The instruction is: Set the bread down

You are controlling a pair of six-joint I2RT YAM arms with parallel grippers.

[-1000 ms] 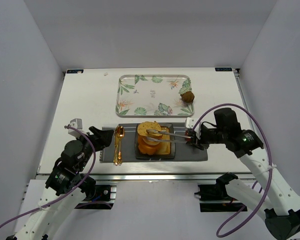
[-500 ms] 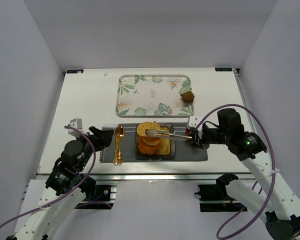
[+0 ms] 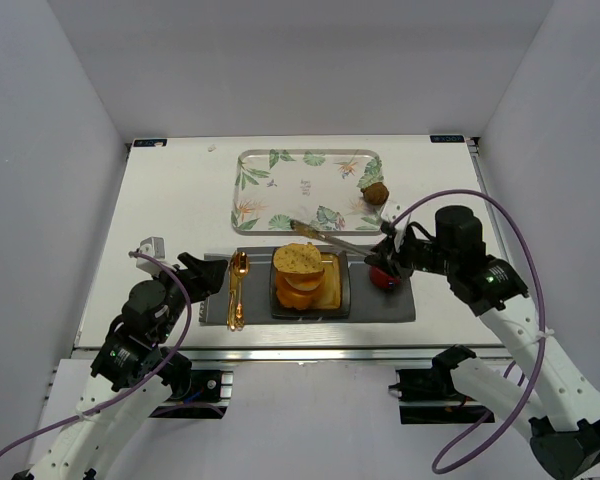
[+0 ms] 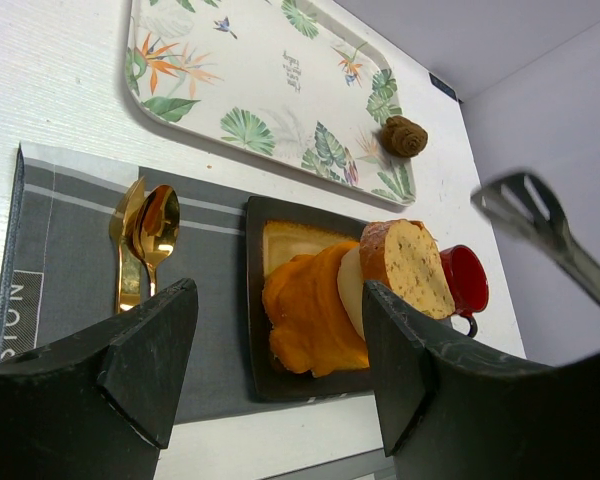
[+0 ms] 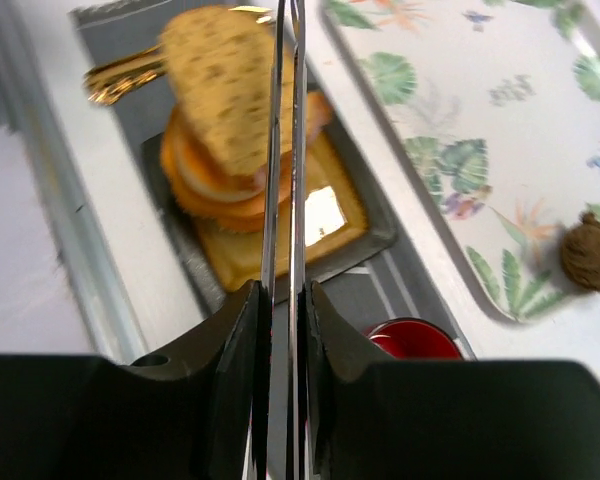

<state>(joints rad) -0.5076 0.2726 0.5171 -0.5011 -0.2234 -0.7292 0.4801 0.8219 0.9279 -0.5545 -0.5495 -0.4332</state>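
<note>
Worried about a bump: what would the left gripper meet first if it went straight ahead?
Probably the tongs in the right gripper; the left gripper's height above the gold cutlery on the mat is unclear.

tray [image 3: 280, 195]: far middle of the table [image 3: 170, 200], behind the mat
muffin [image 3: 376, 192]: at the tray's right edge — on the rim or just off it, unclear
mat [image 3: 380, 308]: near the table's front edge, before the tray
plate [image 3: 342, 300]: on the mat, at its middle
bread [image 3: 300, 258]: top of the food stack on the plate
cutlery [image 3: 237, 290]: on the mat, left of the plate
cup [image 3: 383, 277]: on the mat, just right of the plate
tongs [image 3: 330, 238]: clamped in the right gripper [image 3: 388, 252], reaching left above the gap between tray and plate — behind the bread, apart from it
</note>
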